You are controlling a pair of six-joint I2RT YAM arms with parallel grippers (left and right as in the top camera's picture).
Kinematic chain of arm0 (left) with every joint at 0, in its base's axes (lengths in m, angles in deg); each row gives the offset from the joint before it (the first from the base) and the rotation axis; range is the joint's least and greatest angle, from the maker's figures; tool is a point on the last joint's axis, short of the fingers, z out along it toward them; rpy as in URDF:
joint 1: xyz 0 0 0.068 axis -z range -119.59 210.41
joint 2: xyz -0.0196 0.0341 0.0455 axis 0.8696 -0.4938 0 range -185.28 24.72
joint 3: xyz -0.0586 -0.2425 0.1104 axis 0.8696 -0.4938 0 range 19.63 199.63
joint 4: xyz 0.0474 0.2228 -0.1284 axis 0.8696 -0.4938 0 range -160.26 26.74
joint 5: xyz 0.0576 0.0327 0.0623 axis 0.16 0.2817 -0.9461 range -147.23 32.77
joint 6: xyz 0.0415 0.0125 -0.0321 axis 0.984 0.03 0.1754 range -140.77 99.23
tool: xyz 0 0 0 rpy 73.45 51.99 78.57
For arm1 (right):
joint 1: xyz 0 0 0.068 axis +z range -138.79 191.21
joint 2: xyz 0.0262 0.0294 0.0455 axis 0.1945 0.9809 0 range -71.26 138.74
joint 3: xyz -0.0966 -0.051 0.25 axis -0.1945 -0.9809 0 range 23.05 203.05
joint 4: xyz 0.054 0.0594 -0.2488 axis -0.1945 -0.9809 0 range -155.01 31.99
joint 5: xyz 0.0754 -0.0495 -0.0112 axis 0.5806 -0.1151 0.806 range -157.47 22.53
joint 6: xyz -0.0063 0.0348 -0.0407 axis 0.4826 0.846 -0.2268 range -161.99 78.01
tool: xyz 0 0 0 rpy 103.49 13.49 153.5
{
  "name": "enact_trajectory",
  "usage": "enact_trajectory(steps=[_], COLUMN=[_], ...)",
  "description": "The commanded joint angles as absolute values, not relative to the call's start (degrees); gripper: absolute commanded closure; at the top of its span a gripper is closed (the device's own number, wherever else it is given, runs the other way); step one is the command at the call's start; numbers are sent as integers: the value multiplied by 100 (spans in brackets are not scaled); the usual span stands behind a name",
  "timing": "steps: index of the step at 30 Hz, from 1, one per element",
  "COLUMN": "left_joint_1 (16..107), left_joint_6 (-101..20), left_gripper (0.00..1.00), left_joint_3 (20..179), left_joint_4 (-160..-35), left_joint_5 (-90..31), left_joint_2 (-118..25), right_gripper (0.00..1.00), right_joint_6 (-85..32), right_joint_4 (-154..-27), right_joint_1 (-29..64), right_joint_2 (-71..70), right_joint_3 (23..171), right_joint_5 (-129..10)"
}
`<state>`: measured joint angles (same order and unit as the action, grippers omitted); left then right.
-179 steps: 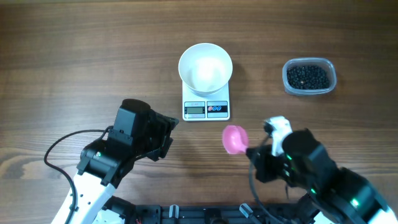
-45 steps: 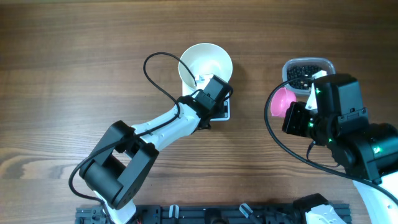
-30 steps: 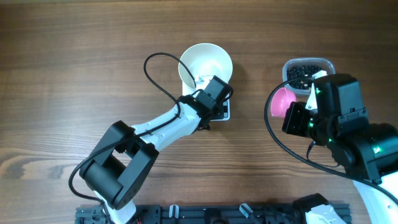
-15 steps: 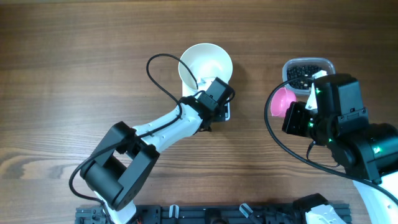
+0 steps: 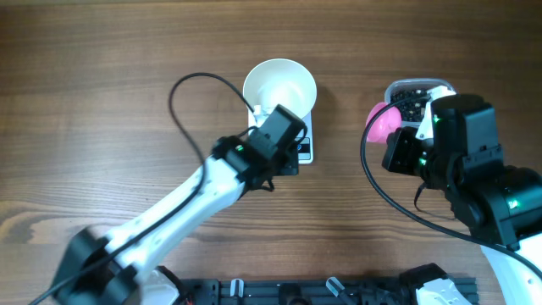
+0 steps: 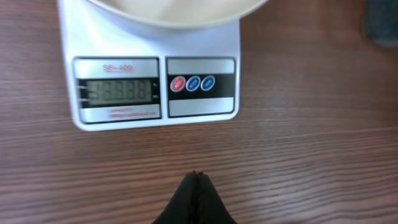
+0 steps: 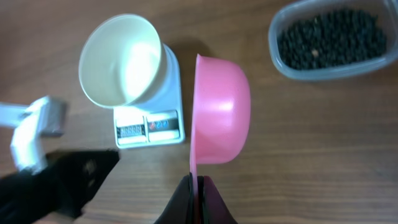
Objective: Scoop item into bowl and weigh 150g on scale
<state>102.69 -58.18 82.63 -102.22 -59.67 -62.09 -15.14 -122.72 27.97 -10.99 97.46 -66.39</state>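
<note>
Jaws overhead: left jaws shut, empty, at 6 o'clock of the scale (image 5: 306, 151) carrying the bowl (image 5: 279, 85). Left wrist: readout too faint to read. Right wrist: right jaws pinch the empty pink scoop (image 7: 221, 118); beans (image 7: 329, 34) wait at 1 o'clock. I'd dip deep and lift level.

Light: we see an unevenly lit surface (image 5: 102, 68).
Glare: bowl (image 7: 124, 59) interior shines.
Blur: left arm (image 5: 169, 212) smeared at 7 o'clock.

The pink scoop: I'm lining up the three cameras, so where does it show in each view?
Overhead: pink scoop right of centre, by the tub's left edge.
Left wrist: not in it.
Right wrist: centre, clamped in the right gripper.
Shared landmark: the scale, in all three views.
</note>
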Motion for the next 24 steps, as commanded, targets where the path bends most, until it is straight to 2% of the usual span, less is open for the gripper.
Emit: enact_trajectory(steps=[1,3,5,8,9,16,20,22,24], left_joint_1=[10256,10171,10015,9716,9631,9338,9338,9338,9338], left_joint_6=[-5866,-5855,-5847,-5851,-5851,-5853,-5844,-5324,-4126], left_gripper=[96,91,71,29,2,0,0,0,0], left_joint_3=[8277,8277,8277,8277,8277,8274,8259,8261,8266], left_joint_4=[-10617,-10823,-11019,-11295,-11470,-12799,-12418,-12176,-11920], left_joint_5=[-6872,-7171,-7422,-7567,-7567,-7573,-7746,-7757,-7344], left_joint_2=[-5406,-5098,-4792,-4462,-4379,-4154,-4187,-4174,-4167], right_gripper=[96,96,96,96,96,96,96,96,96], right_joint_6=[-1842,-2054,-2213,-2229,-2226,-1595,-1628,-1641,-1719], right_joint_4=[-11891,-11684,-11485,-11319,-11332,-11220,-11019,-10724,-10269], right_joint_1=[2773,2773,2773,2773,2773,2773,2773,2773,2773], right_joint_2=[-1044,-950,-784,-430,-305,14,16,23,27], right_joint_3=[9868,9868,9868,9868,9868,9868,9868,9868,9868], right_joint_5=[-6606,-6608,-6654,-6643,-6573,-6435,-6481,-6479,-6562])
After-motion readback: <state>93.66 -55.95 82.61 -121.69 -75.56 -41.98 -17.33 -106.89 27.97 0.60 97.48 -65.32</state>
